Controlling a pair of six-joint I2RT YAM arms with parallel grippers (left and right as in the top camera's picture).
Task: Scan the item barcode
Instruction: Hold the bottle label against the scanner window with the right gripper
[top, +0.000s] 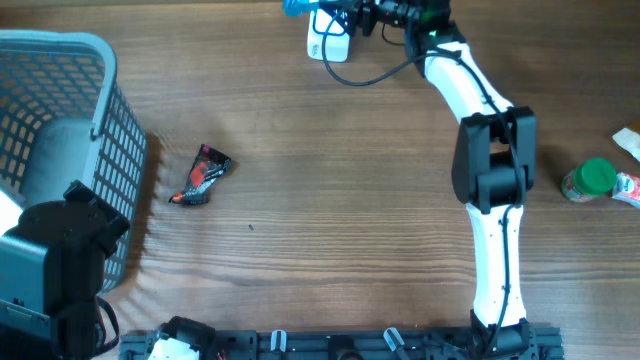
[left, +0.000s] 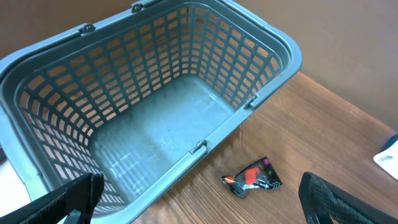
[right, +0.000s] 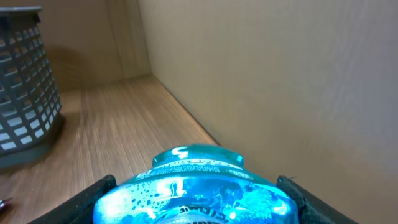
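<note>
**Blue item held up at the table's far edge**

Nearest the robot's base, the left pincer hangs above the near end of the grey basket, its fingers spread wide with nothing between them. The basket's inside is bare. Just to the right of the basket, a small dark and red packet lies on the wooden table. Well to the right of the basket, near the table's edge, a green-lidded jar stands upright. Farther away than the basket and to its right, the right arm stretches to the back of the table. There the right pincer pinches the blue item between its two fingers, just beside a white scanner.
</note>
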